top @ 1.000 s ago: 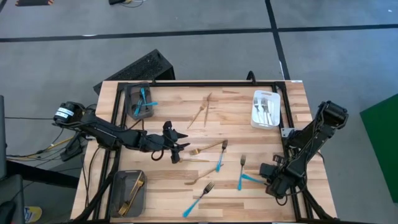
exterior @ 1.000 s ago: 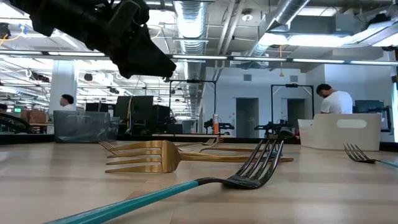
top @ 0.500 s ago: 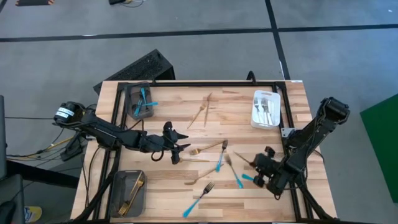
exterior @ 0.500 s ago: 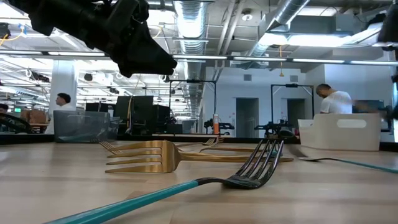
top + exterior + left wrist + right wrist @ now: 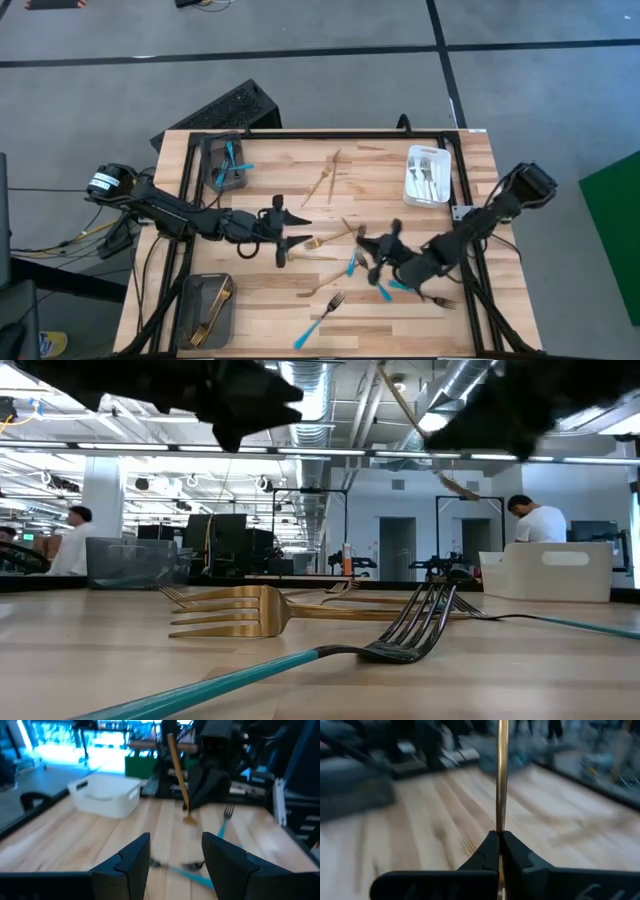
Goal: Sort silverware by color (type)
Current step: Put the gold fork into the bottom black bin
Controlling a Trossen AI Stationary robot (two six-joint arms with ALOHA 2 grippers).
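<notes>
Since a second ago the right tool [image 5: 368, 246] has swung from the worktop's [image 5: 390, 180] right edge to its middle, pinched shut on a gold utensil [image 5: 502, 775] held upright. Carry it level to hand over to the left tool [image 5: 284, 241], which hovers open at centre

The bench [image 5: 380, 165] carries 3 trays: 2 grey trays [image 5: 208, 150] [image 5: 190, 300] and 1 white tray [image 5: 410, 192]. Loose on the wood lie at least 4 gold utensils [image 5: 335, 238] and at least 3 turquoise-handled forks [image 5: 318, 322]. 1 more gold utensil [image 5: 502, 770] is pinched in the right end effector [image 5: 372, 250]. There are 2 arms with 1 end effector each, counting the left end effector [image 5: 283, 242]. The pieces inside each tray cannot be counted. 2 people [image 5: 70, 540] [image 5: 535, 520] show in the room behind.
</notes>
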